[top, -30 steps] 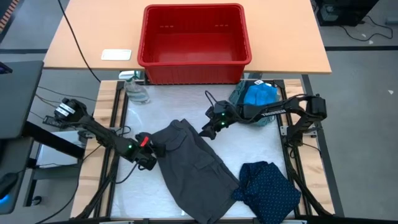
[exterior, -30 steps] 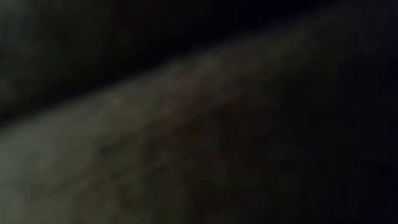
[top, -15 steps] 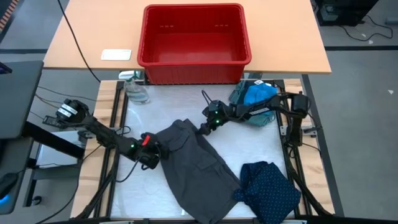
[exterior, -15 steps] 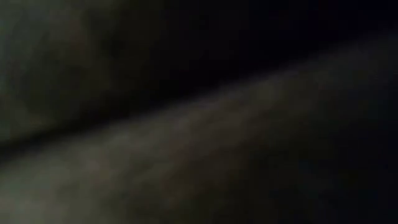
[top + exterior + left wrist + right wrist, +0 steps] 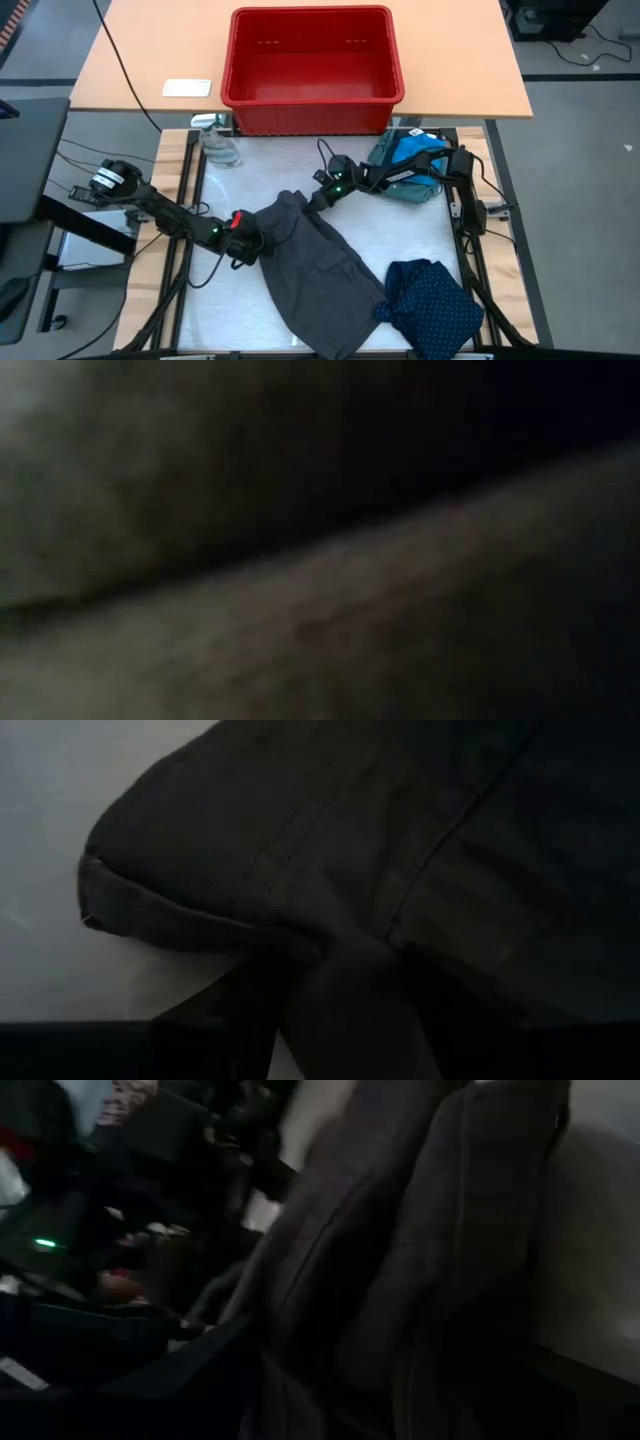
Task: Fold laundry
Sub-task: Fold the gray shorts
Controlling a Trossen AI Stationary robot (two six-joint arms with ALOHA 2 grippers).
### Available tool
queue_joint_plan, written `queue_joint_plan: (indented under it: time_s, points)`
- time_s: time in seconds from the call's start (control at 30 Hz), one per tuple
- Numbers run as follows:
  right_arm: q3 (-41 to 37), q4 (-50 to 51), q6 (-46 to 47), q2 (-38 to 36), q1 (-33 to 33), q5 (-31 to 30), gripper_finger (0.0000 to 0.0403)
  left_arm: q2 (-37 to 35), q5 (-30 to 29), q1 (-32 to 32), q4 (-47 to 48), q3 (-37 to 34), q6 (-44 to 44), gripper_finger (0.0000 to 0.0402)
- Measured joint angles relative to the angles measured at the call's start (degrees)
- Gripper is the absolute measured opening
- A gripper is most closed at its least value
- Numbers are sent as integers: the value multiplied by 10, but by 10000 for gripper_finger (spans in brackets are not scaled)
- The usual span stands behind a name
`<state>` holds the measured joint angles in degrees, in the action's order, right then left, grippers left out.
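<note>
High view shows the charcoal-grey garment [image 5: 318, 268] lying crumpled in the middle of the white surface [image 5: 400, 235], with the left hand [image 5: 247, 243] at its left edge and the right hand [image 5: 318, 196] at its upper corner. The navy dotted piece [image 5: 432, 307] lies near the front right corner, well apart from both hands, and the bright blue small one [image 5: 415, 155] sits in a heap at the right edge under the right arm. A red bin [image 5: 314, 68] stands on the wooden table behind. Low view is dark and tells nothing. Left wrist view shows a seamed hem of the grey garment [image 5: 330, 860] bunched between the dark fingers [image 5: 340, 1010], so I judge this hand is still closing on the cloth. Right wrist view shows folds of the same garment [image 5: 440, 1240] close in front, but whether this hand is closed on it, I cannot tell. The fabric looks thick and soft, rather heavy, so it will sag; taking it at the stitched hem corners seems the best hold.
</note>
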<state>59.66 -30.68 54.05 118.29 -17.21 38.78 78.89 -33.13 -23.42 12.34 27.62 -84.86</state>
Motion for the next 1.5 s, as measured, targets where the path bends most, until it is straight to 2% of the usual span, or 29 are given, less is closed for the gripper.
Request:
queue_joint_plan:
  time_s: [0.27,0.4,0.57,0.77,0.9,1.03,1.2,1.27,1.33,1.4,1.5]
  points:
    - [10,13,34,-23,-28,-47,318,-1,28,1,11,1,-13,215]
    - [10,12,34,-23,-37,-47,318,-1,30,5,12,1,-13,215]
    - [10,12,19,-23,-33,-50,317,-2,38,20,12,2,14,215]
    - [10,74,-26,-22,-23,-90,317,-1,40,34,0,1,57,214]
    - [10,81,-52,-22,-13,-91,317,-1,38,40,-22,1,78,214]
    - [18,102,-78,-22,3,-98,317,-1,38,48,-45,1,119,198]
    - [28,151,-126,-22,21,-167,311,-1,37,57,-52,0,141,164]
    - [28,151,-123,-22,22,-182,292,-1,36,58,-46,0,139,152]
    - [28,153,-123,-22,22,-189,255,-1,40,60,-40,1,128,137]
    - [28,153,-126,-22,18,-189,202,-1,41,60,-37,1,123,117]
    - [28,151,-138,-22,12,-164,99,-1,40,60,-36,1,123,82]
